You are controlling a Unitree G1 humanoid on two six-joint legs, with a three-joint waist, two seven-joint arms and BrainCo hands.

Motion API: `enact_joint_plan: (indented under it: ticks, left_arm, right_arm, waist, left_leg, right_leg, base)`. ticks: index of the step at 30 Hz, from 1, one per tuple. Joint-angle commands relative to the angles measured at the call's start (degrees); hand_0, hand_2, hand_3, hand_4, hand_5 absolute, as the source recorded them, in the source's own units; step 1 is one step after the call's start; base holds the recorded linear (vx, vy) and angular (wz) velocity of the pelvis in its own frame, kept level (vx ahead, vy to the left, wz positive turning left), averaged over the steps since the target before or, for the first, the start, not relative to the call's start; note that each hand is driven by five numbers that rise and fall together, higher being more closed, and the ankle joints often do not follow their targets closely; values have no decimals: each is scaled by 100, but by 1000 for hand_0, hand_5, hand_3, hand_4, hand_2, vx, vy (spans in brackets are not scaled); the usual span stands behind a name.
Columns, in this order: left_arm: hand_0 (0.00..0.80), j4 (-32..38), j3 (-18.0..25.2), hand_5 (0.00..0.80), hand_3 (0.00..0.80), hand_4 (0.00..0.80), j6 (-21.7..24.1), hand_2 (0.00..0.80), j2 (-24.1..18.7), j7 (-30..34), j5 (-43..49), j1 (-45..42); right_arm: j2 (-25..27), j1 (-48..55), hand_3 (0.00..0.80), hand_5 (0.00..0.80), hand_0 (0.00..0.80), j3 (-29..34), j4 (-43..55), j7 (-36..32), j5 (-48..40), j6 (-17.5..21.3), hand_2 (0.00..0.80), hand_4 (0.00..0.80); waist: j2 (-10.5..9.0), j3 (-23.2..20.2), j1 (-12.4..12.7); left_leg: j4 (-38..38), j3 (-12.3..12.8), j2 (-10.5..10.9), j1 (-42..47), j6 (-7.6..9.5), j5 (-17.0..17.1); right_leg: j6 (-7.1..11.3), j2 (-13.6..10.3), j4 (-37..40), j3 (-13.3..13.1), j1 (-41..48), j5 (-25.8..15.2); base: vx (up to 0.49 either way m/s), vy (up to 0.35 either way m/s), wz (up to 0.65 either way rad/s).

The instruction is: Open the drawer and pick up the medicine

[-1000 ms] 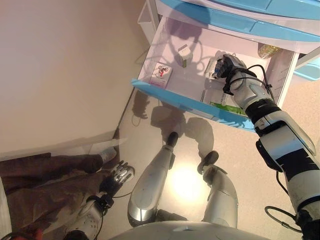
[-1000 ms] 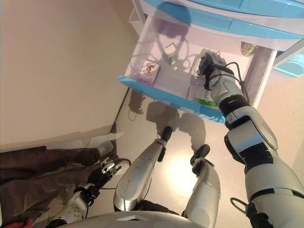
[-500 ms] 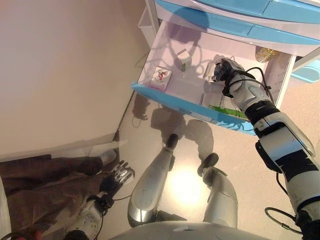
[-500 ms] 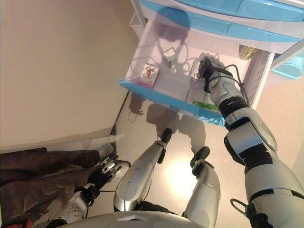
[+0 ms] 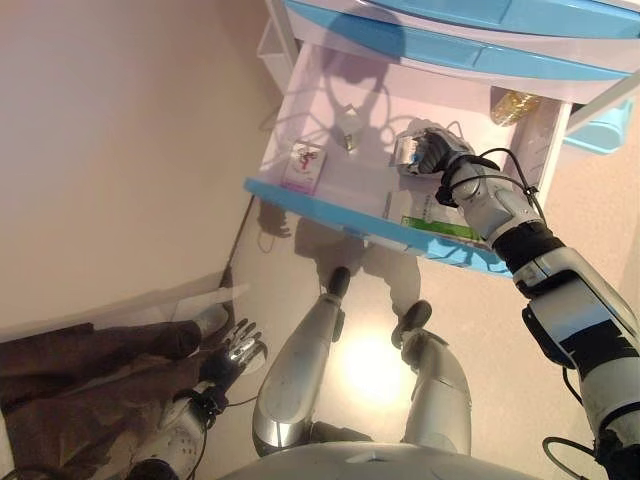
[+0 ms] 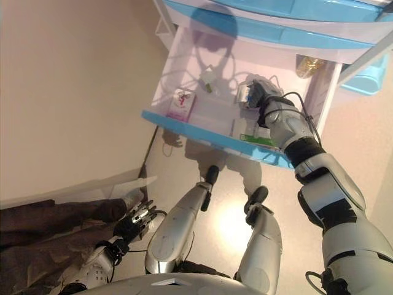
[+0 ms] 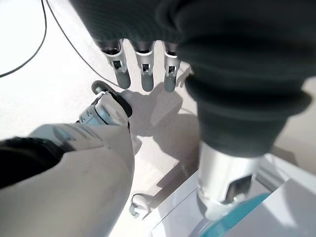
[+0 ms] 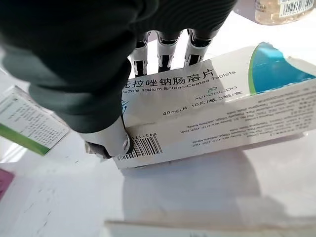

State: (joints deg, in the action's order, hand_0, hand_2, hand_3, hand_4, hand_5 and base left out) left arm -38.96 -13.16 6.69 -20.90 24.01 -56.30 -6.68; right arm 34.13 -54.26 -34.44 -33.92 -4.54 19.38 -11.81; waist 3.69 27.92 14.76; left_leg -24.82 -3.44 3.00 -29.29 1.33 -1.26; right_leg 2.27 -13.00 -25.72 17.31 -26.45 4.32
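Observation:
The lower drawer point(image 5: 330, 205), white with a blue front, stands pulled out. My right hand point(image 5: 436, 156) is inside it on the right, shut on a white medicine box point(image 5: 406, 150). In the right wrist view the box point(image 8: 222, 103) has a blue-green corner; my fingers point(image 8: 168, 47) lie over its top and my thumb point(image 8: 111, 140) is under its end. Its shadow on the drawer floor shows it held slightly up. My left hand point(image 5: 232, 358) hangs open low by the floor, and it also shows in the left wrist view point(image 7: 143, 64).
Also in the drawer are a pink-and-white box point(image 5: 303, 165), a small box point(image 5: 348, 128), a green-and-white box point(image 5: 440, 215) and an amber bottle point(image 5: 515, 102). Closed blue drawers point(image 5: 450, 45) sit above. A person's brown-trousered legs point(image 5: 80, 390) are at lower left.
The whole picture has shifted, so the camera moved. My right hand stays in the drawer, and the white box now shows in its fingers. My left hand has not moved.

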Motion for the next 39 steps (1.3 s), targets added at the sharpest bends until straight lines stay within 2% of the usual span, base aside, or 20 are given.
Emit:
enact_joint_plan:
  ticks: [1, 8, 17, 21, 30, 34, 39]
  left_arm:
    - [0, 246, 275, 0, 0, 0, 51, 0, -59, -31, 23, -396]
    - [0, 180, 518, 0, 0, 0, -9, 0, -5, -22, 189, -362]
    - [0, -44, 651, 0, 0, 0, -4, 0, 73, -4, 293, -215]
    - [0, -154, 701, 0, 0, 0, 7, 0, 111, 10, 362, -198]
    - [0, -349, 752, 0, 0, 0, 19, 0, 165, 61, 522, -191]
    - [0, -438, 805, 0, 0, 0, 35, 0, 216, 40, 584, -215]
    - [0, -496, 877, 0, 0, 0, 30, 0, 256, 14, 706, -285]
  right_arm:
    - [336, 273, 800, 800, 800, 44, 792, -272, 221, 408, 800, 800]
    - [463, 694, 800, 800, 800, 293, 2158, -692, 397, 947, 800, 800]
    - [752, 804, 800, 800, 800, 430, 3302, -865, 121, 1291, 800, 800]
    - [858, 826, 800, 800, 800, 552, 3694, -874, -48, 1573, 800, 800]
    - [1072, 869, 800, 800, 800, 896, 4712, -881, -790, 2044, 800, 800]
    - [1109, 961, 800, 800, 800, 1103, 5159, -972, -1080, 2179, 800, 800]
    - [1183, 1074, 800, 800, 800, 1365, 5735, -1250, -1886, 2196, 800, 800]
  waist:
    - [98, 187, -26]
    - [-49, 187, -202]
    - [-111, 187, -336]
    - [-126, 187, -367]
    - [-173, 19, -425]
    - [-218, -151, -455]
    - [-292, -388, -490]
  left_leg:
    - [719, 400, 12, 473, 171, -288]
    - [889, 527, -37, 824, 157, -304]
    - [1061, 601, -52, 1236, 119, -318]
    - [1141, 601, -39, 1439, 107, -329]
    - [1303, 600, -9, 1780, 94, -373]
    - [1371, 595, 15, 1919, 96, -411]
    - [1533, 597, 27, 2137, 88, -420]
  right_leg:
    - [111, 177, -532, -47, 208, 319]
    - [211, 224, -347, -146, 492, 254]
    - [251, 291, -138, -240, 878, 263]
    - [270, 308, -61, -271, 1080, 282]
    - [311, 307, 72, -323, 1417, 321]
    - [340, 306, 156, -351, 1562, 339]
    - [384, 318, 300, -374, 1793, 333]
  base:
    - [-13, -21, -27]
    - [-9, -35, -17]
    - [-1, -23, -10]
    - [20, -15, -8]
    - [33, -3, -3]
    - [57, 5, -3]
    - [67, -4, -3]
